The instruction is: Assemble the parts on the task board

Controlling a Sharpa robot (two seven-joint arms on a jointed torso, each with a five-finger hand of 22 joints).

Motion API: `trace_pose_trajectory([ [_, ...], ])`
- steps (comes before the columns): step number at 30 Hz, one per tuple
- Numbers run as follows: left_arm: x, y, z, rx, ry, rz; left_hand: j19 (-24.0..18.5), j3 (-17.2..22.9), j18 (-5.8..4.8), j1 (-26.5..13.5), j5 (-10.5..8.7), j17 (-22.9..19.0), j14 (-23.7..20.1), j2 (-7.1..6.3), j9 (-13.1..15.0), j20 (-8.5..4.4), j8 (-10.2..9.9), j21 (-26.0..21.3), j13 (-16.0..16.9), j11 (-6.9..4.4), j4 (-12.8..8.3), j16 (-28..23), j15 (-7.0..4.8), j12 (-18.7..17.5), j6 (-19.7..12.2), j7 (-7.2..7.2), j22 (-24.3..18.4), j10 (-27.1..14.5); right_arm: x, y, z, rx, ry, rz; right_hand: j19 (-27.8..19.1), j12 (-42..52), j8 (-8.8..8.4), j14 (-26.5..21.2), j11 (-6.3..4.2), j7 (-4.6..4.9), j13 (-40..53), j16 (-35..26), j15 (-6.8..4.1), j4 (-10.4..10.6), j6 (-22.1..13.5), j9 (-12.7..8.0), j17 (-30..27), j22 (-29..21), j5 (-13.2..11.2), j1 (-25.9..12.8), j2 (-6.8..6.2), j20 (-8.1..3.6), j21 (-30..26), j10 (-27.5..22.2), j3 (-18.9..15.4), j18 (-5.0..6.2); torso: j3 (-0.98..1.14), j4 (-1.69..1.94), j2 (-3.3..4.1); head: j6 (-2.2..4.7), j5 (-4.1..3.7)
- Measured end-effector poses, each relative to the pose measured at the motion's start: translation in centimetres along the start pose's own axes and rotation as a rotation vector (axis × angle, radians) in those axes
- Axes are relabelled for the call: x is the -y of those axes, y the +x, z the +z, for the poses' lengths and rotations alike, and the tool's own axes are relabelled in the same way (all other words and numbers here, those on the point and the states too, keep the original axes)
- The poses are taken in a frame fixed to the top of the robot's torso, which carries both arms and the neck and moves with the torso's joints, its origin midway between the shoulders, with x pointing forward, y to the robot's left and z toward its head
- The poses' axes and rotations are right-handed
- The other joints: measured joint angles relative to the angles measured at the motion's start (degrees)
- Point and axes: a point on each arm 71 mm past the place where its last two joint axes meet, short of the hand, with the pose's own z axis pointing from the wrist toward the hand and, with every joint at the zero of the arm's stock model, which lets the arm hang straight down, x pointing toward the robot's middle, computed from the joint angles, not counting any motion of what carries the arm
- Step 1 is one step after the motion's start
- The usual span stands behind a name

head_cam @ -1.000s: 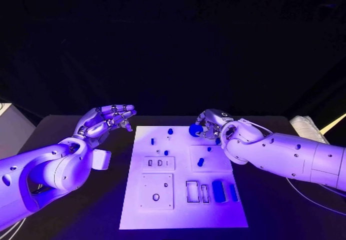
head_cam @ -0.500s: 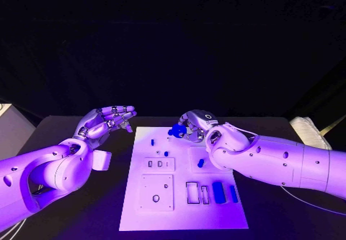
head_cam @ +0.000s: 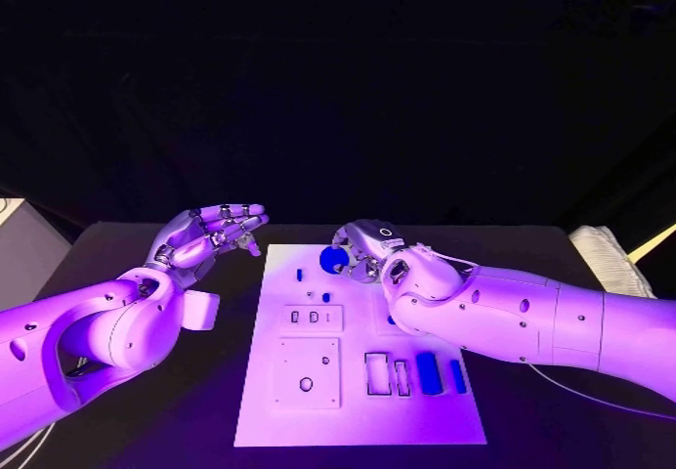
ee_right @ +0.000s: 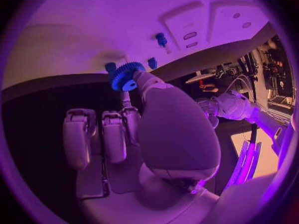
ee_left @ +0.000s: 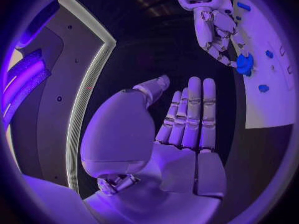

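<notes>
Gear [head_cam: 334, 259] pinched in the right hand [head_cam: 363, 252] above the far end of the white board [head_cam: 359, 415].
A slip could be caused by the narrow fingertip hold, and the gear could be dropped among the small blue pegs [head_cam: 325, 297] near that end. The left hand [head_cam: 209, 234] is held off the board's left edge, fingers loosely spread, nothing in it.

We note a black desk [head_cam: 155, 391] carrying the work area, its surface dark and matte. At its far right edge lies a pale, ribbed bundle [head_cam: 603, 256], folded or coiled; we cannot tell what it is made of. At the left edge of the head view stands a light grey panel or box [head_cam: 18, 244], just beside the desk.
</notes>
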Motion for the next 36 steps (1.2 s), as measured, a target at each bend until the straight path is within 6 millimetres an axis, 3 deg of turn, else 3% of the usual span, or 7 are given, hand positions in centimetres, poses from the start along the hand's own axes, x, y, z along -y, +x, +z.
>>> trace_pose_trajectory([
  [19,0.0,0.1,0.0,-0.003,0.0,-0.002,0.0,0.0,0.0,0.0,0.0,0.0,0.0,0.0,0.0,0.0,0.0,0.0,0.0,0.0,0.0,0.0,0.0,0.0,0.0,0.0,0.0,0.0,-0.7,1.8,0.6,-0.056,0.003,-0.014,0.0,0.0,0.19,0.0,0.0,-0.1,0.0,0.0,0.0,0.0,0.1,-0.1,0.0,0.0,-0.4,-0.4,-0.53,0.01,0.0,0.0,0.6,0.0,0.09,-0.18,-0.11,-0.74,0.39],
  [36,0.0,0.2,0.0,-0.004,-0.001,-0.002,0.0,0.0,0.0,0.0,0.0,0.0,0.0,0.0,0.0,0.0,0.0,0.0,0.0,0.0,0.0,0.0,0.0,0.0,0.0,0.0,0.0,0.0,-0.6,2.2,1.4,-0.069,0.02,-0.028,0.0,0.0,0.16,0.0,0.0,-0.11,0.0,0.0,0.01,0.0,0.5,-0.2,0.0,0.0,-0.6,-0.7,-0.95,0.01,0.0,0.0,1.0,0.0,0.12,-0.18,-0.13,-0.58,0.14],
])
